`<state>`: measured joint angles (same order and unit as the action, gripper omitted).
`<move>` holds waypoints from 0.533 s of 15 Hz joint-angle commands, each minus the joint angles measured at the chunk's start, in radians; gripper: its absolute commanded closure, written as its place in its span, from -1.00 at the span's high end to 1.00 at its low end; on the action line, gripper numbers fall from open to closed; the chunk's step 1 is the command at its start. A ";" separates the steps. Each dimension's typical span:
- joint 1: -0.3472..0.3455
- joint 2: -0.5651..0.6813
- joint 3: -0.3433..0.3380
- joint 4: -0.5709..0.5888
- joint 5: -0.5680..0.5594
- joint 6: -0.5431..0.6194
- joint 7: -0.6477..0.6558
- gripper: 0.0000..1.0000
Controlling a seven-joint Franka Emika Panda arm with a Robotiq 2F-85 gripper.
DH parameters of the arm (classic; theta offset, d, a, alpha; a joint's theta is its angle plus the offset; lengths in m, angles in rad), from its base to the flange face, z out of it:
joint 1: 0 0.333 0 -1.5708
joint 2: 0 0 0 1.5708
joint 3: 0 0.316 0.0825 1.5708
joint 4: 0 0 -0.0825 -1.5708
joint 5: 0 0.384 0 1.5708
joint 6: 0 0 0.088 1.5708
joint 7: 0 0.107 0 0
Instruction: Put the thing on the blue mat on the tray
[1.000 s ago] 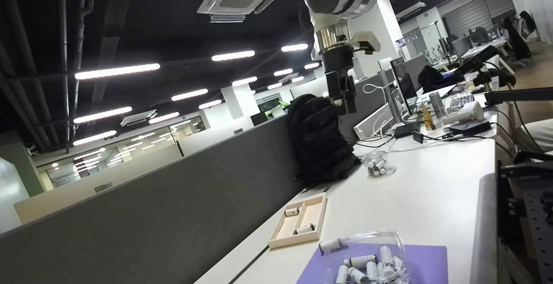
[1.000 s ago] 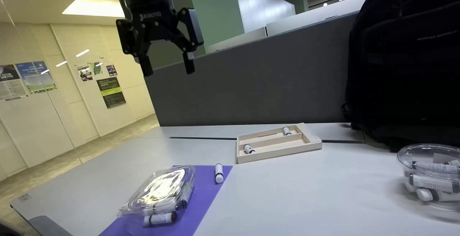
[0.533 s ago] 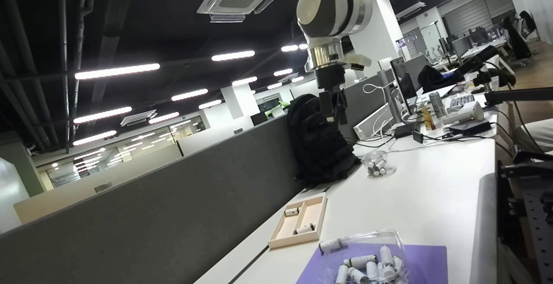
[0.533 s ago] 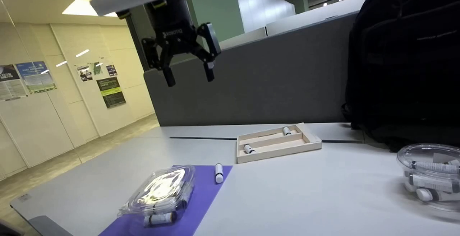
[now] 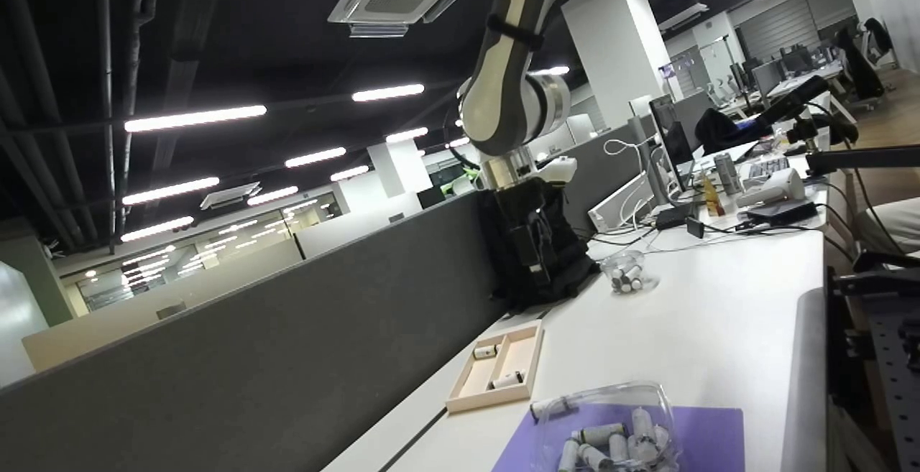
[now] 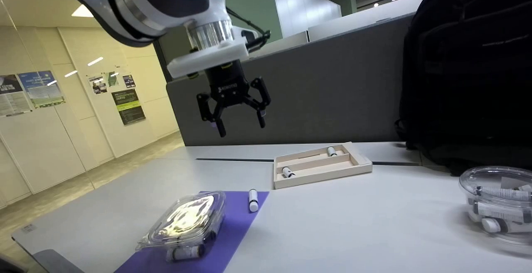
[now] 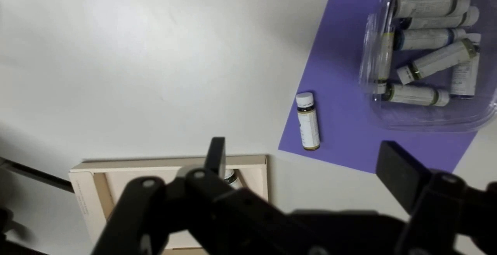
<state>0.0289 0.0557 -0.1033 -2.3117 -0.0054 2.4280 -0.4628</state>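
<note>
A: How far along are we running?

B: Early, I'm judging: nothing is being held. The loose bottle (image 7: pixel 308 125) is lying on its side on the mat (image 7: pixel 345 146), near a corner, cap end sitting right by the edge.

A: You're betting that's the target?

B: Guessing. A clear box (image 6: pixel 189 219) is sitting on the mat too, more bottles (image 7: pixel 431 5) showing inside. The sentence isn't saying which. Either way, neither one is sitting in the tray (image 6: pixel 322 177).

A: And the tray?

B: Lying just beside the mat's corner, apart from it as I'm reading the wrist view. Same corner the loose bottle is lying near, so I'm expecting a short carry.

A: Anything sitting in it?

B: A second bottle (image 6: pixel 331 151) and a third bottle (image 6: pixel 288 173), lying in separate compartments by the look. I'm not crediting them; can't tell if they're counting toward this job.

A: What are the jaws doing?

B: Standing wide apart, holding nothing, hanging well above mat level over the tabletop (image 6: pixel 353 223). In an exterior view they're blending into the black backpack (image 5: pixel 571 274), so I'm going by the wrist view.

A: What's remaining?

B: All of it, I'm judging: lining up over the mat's corner, lowering, closing on the loose bottle, lifting, setting down in the tray, letting go.
</note>
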 commanded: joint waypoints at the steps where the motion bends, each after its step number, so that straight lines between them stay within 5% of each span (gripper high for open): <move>1: -0.022 0.144 0.048 0.096 -0.048 0.073 0.010 1.00; 8: -0.071 0.291 0.145 0.086 -0.001 0.271 -0.007 1.00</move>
<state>-0.0065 0.3078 -0.0023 -2.2310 -0.0187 2.6672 -0.4690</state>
